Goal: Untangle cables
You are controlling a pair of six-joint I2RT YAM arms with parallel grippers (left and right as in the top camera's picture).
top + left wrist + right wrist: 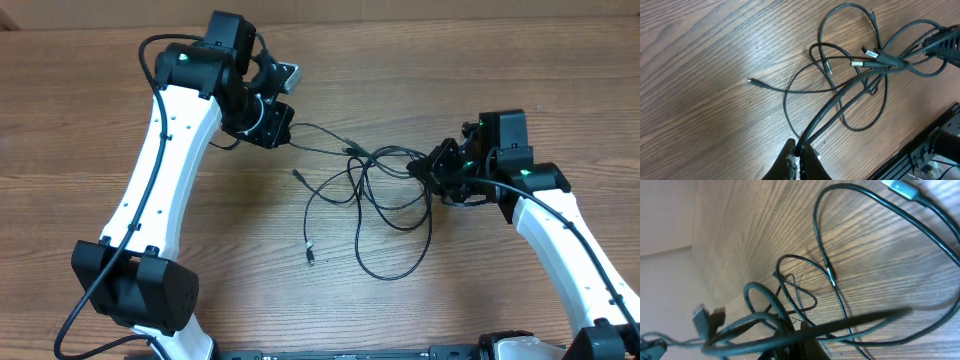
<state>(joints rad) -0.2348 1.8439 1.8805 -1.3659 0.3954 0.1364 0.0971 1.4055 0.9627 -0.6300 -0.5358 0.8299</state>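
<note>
cables [888,61] in loose tangle on table [700,50]

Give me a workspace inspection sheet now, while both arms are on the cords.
Surface: wood-grain table, no damage seen.
Job's things: thin black cables in a loose tangle of loops mid-table; strands run from one gripper to the other; some plug ends lie free on the wood.
Clutter: nothing seen.
Grippers: left gripper shut on cable strands; right gripper shut on the bundle.
Cables: thick arm cables run along each arm, apart from the tangle.
Surroundings: dark rail along the near table edge; nothing else seen.
</note>
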